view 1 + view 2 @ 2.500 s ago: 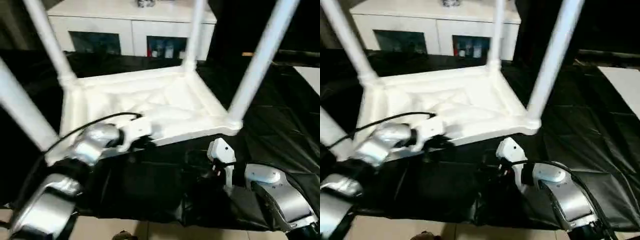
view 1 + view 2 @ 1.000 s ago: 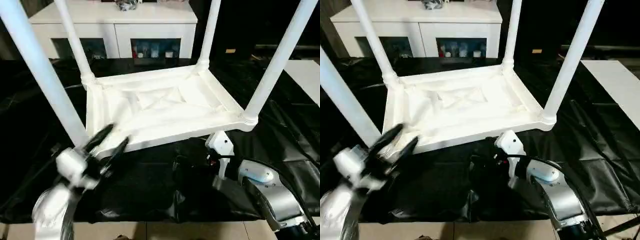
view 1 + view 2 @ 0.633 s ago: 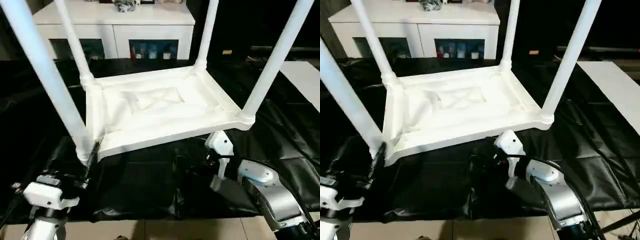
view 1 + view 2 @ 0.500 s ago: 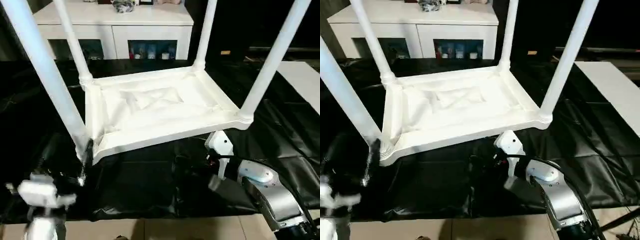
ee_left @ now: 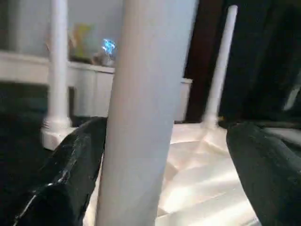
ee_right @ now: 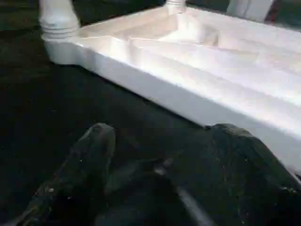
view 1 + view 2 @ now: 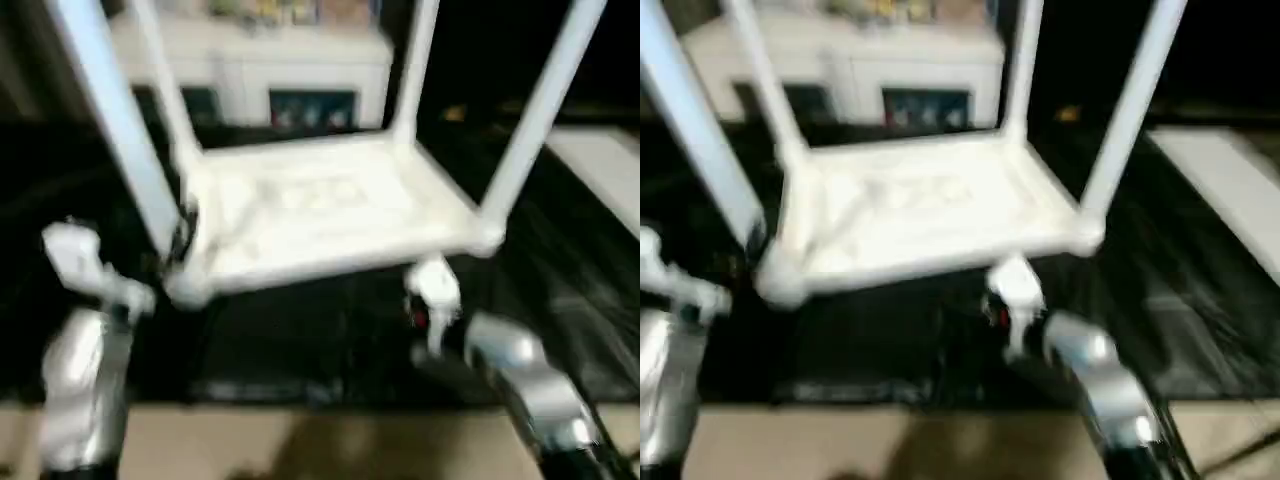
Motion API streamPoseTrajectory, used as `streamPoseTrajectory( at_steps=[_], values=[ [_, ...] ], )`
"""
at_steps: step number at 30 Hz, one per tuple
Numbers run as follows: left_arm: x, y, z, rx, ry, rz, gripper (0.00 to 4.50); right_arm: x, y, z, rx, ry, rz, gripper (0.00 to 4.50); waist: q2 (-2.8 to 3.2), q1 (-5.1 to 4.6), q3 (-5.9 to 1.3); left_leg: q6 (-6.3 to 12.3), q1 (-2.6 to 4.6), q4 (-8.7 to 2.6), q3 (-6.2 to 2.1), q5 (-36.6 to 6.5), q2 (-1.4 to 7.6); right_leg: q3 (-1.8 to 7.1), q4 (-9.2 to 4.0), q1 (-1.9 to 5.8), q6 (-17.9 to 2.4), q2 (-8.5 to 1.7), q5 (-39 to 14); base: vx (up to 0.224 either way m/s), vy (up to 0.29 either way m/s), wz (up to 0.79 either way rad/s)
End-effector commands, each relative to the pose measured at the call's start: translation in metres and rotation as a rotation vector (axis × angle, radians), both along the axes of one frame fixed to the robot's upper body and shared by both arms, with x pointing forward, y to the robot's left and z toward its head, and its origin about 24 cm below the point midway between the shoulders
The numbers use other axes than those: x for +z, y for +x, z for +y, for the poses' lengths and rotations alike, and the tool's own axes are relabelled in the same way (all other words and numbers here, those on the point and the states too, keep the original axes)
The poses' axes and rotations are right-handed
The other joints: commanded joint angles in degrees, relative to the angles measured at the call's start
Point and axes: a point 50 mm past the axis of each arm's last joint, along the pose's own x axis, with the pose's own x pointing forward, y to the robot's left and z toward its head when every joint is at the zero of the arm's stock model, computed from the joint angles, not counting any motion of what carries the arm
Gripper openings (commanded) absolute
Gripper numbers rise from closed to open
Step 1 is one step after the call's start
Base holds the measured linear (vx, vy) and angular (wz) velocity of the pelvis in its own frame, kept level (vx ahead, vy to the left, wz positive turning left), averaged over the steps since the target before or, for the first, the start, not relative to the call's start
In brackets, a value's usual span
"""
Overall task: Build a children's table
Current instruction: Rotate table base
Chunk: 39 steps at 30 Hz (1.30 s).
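The white plastic ribbed tabletop (image 7: 330, 215) is lying upside down on the black sheet (image 7: 590, 270), all four white tapered tube legs (image 7: 115, 120) standing up from its corner sockets. The near-left leg is straddled by the left tool (image 5: 160, 155), fingers spread wide, nothing actually gripped. The right tool (image 6: 160, 160) is hovering open and empty just off the near edge. Probably a seating check: the leg should be clamped low near the socket and pushed straight down, not sideways, so it isn't levered out.

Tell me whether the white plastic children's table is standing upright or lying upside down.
Upside down: the white plastic children's table rests tabletop-down on the black sheet, ribbed underside up, four legs pointing upward.
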Motion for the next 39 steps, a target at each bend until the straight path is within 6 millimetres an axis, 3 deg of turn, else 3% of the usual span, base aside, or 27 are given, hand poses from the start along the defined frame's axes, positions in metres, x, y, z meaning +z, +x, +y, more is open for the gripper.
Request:
streamPoseTrajectory(
  at_steps=[1, 2, 3, 4, 5, 7, 9, 11, 13, 14, 15, 16, 18, 21, 24, 27, 28, 29, 31, 32, 34, 35, 39],
  values=[
    [0.010, 0.009, -0.003, -0.123, -0.038, 0.023, 4.43, 0.006, -0.004, 0.007, 0.071, 0.043, -0.014, 3.53, 0.04, -0.63, -4.08, 0.21, 3.06, -6.59, 0.14, -10.6, 3.86, 2.93, -6.81, 0.78, -8.6, -0.57, -13.5, -0.089, -0.078, 0.47],
    [0.010, 0.013, -0.004, -0.173, -0.068, 0.062, 4.43, 0.007, -0.006, 0.010, 0.097, 0.053, -0.016, 3.53, 0.90, -0.93, -3.56, 1.00, 2.06, -8.13, 1.14, -13.3, 4.29, 2.63, -7.23, 1.82, -12.3, -0.60, -3.8, 0.000, 0.000, 0.00],
    [0.013, 0.015, -0.008, -0.234, -0.072, 0.074, 4.43, 0.008, -0.007, 0.012, 0.119, 0.060, -0.022, 3.53, 0.74, -1.28, -2.93, 1.07, 1.34, -8.91, 1.41, -19.4, 4.47, 2.36, -8.01, 2.56, -12.5, -1.03, -9.5, -0.058, -0.030, 0.15],
    [0.015, 0.015, -0.009, -0.252, -0.070, 0.073, 4.43, 0.009, -0.007, 0.013, 0.125, 0.061, -0.025, 3.53, 0.74, -1.28, -2.93, 1.07, 1.34, -8.91, 1.41, -19.4, 4.47, 2.36, -8.01, 2.56, -12.5, -1.03, -9.5, 0.000, 0.000, 0.00],
    [0.020, 0.016, -0.017, -0.362, -0.077, 0.091, 4.43, 0.013, -0.009, 0.018, 0.167, 0.097, -0.022, 3.53, 0.23, -1.42, -2.38, -0.18, 1.90, -8.86, 1.47, -25.4, 4.09, 2.27, -9.94, 2.03, -8.7, -1.78, -23.3, 0.000, 0.000, 0.00],
    [0.024, 0.015, -0.024, -0.454, -0.088, 0.105, 4.43, 0.016, -0.011, 0.022, 0.199, 0.130, -0.020, 3.53, 0.38, -1.21, -2.81, -0.25, 1.74, -8.89, 1.27, -23.4, 4.15, 2.61, -10.27, 2.25, -7.3, -2.45, -25.2, 0.000, 0.000, 0.00],
    [0.028, 0.014, -0.031, -0.536, -0.096, 0.116, 4.43, 0.018, -0.011, 0.026, 0.224, 0.141, -0.032, 3.53, 0.15, -0.93, -3.09, -0.05, 0.92, -9.32, 1.43, -18.1, 4.49, 2.90, -9.77, 2.73, -8.6, -2.45, -18.9, 0.000, 0.000, 0.00],
    [0.031, 0.015, -0.040, -0.609, -0.102, 0.136, 4.43, 0.021, -0.011, 0.031, 0.237, 0.153, -0.044, 3.53, 0.04, -0.92, -2.98, -0.13, 0.98, -9.25, 1.90, -17.3, 4.37, 3.02, -9.63, 2.51, -9.5, -2.29, -17.8, 0.000, 0.000, 0.00],
    [0.032, 0.015, -0.046, -0.663, -0.090, 0.150, 4.43, 0.021, -0.007, 0.032, 0.215, 0.142, -0.053, 3.53, 0.00, -0.84, -3.07, -0.12, 0.73, -9.23, 2.02, -15.9, 4.28, 3.01, -9.51, 2.77, -9.5, -2.47, -18.2, 0.000, 0.000, 0.00],
    [0.032, 0.012, -0.054, -0.741, -0.063, 0.175, 4.43, 0.018, 0.000, 0.032, 0.148, 0.104, -0.065, 3.53, -0.23, -1.00, -3.28, -0.36, 0.13, -9.36, 1.90, -13.3, 4.45, 2.97, -9.06, 3.25, -9.5, -2.67, -16.7, 0.000, 0.000, 0.00],
    [0.032, 0.012, -0.055, -0.744, -0.061, 0.176, 4.43, 0.017, 0.001, 0.031, 0.143, 0.102, -0.064, 3.53, -0.09, -1.09, -3.27, -0.51, 0.03, -9.39, 1.96, -12.7, 4.40, 2.96, -9.03, 3.24, -9.6, -2.62, -16.4, 0.000, 0.000, 0.00],
    [0.032, 0.009, -0.060, -0.795, -0.031, 0.192, 4.43, 0.013, 0.007, 0.029, 0.069, 0.073, -0.058, 3.53, -0.09, -1.09, -3.27, -0.51, 0.03, -9.39, 1.96, -12.7, 4.40, 2.96, -9.03, 3.24, -9.6, -2.62, -16.4, 0.000, 0.000, 0.00],
    [0.034, -0.004, -0.077, -0.939, -0.011, 0.230, 4.43, 0.006, 0.019, 0.023, -0.091, 0.036, -0.047, 3.53, 0.19, -1.32, -3.65, -1.71, 0.32, -9.08, 2.34, -10.3, 4.24, 3.04, -8.53, 3.09, -11.3, -2.49, -11.6, 0.000, 0.000, 0.00],
    [0.040, -0.015, -0.096, -1.053, 0.012, 0.226, 4.43, -0.001, 0.029, 0.010, -0.276, -0.016, -0.038, 3.53, -0.04, -1.37, -3.90, -1.26, 0.55, -8.66, 2.85, -7.7, 4.11, 3.05, -8.19, 3.04, -12.9, -2.17, -7.2, 0.065, -0.008, 0.08],
    [0.044, -0.019, -0.107, -1.103, 0.011, 0.210, 4.43, -0.002, 0.034, 0.000, -0.374, -0.016, -0.027, 3.53, -0.13, -1.62, -4.94, 0.63, -0.68, -7.53, 2.90, 4.8, 3.54, 2.77, -6.11, 4.17, -15.2, -1.63, 9.9, 0.077, -0.005, 0.05],
    [0.054, -0.016, -0.125, -1.105, -0.024, 0.141, 4.43, -0.004, 0.047, -0.044, -0.702, -0.106, -0.040, 3.53, -0.44, -1.94, -5.35, 2.28, -0.93, -6.92, 3.03, 9.8, 3.18, 2.74, -5.63, 4.61, -16.9, -1.56, 17.6, 0.052, -0.003, 0.01],
    [0.054, -0.016, -0.126, -1.102, -0.024, 0.137, 4.43, -0.004, 0.048, -0.048, -0.726, -0.111, -0.042, 3.53, -0.51, -1.98, -5.21, 2.97, -1.04, -6.90, 3.13, 8.8, 2.99, 2.64, -5.80, 4.67, -16.6, -1.43, 17.0, 0.000, 0.000, 0.00],
    [0.056, -0.013, -0.128, -1.083, -0.027, 0.125, 4.43, -0.002, 0.052, -0.064, -0.824, -0.130, -0.066, 3.53, -0.40, -2.02, -5.08, 2.97, -1.12, -6.99, 3.13, 7.9, 3.03, 2.66, -5.95, 4.71, -16.4, -1.52, 15.5, 0.000, 0.000, 0.00],
    [0.057, -0.009, -0.127, -1.054, -0.025, 0.118, 4.43, 0.004, 0.055, -0.076, -0.885, -0.138, -0.102, 3.53, -0.45, -2.15, -4.70, 2.14, -1.04, -7.30, 3.25, 2.5, 3.30, 2.62, -6.59, 4.77, -15.1, -1.61, 8.1, 0.000, 0.000, 0.00],
    [0.057, -0.007, -0.127, -1.042, -0.023, 0.116, 4.43, 0.007, 0.056, -0.081, -0.913, -0.132, -0.119, 3.53, -0.45, -2.15, -4.70, 2.14, -1.04, -7.30, 3.25, 2.5, 3.30, 2.62, -6.59, 4.77, -15.1, -1.61, 8.1, 0.000, 0.000, 0.00],
    [0.058, -0.003, -0.125, -1.013, -0.026, 0.105, 4.43, 0.011, 0.058, -0.094, -0.962, -0.143, -0.134, 3.53, -0.56, -2.55, -4.28, 0.80, -0.85, -7.53, 3.31, -1.9, 3.40, 2.58, -7.39, 4.52, -12.9, -1.57, -0.1, 0.000, 0.000, 0.00],
    [0.058, -0.002, -0.124, -1.005, -0.032, 0.103, 4.43, 0.012, 0.058, -0.097, -0.979, -0.150, -0.136, 3.53, -0.35, -2.64, -4.19, 0.49, -0.81, -7.61, 3.30, -2.7, 3.37, 2.57, -7.55, 4.46, -12.5, -1.51, -1.6, 0.000, 0.000, 0.00],
    [0.056, -0.001, -0.119, -0.978, -0.033, 0.109, 4.43, 0.011, 0.059, -0.118, -1.060, -0.202, -0.128, 3.53, -0.67, -3.26, -4.13, -0.35, -0.87, -7.56, 3.26, -5.0, 3.29, 2.52, -8.05, 4.23, -10.8, -1.49, -7.5, 0.000, 0.000, 0.00]
  ],
)
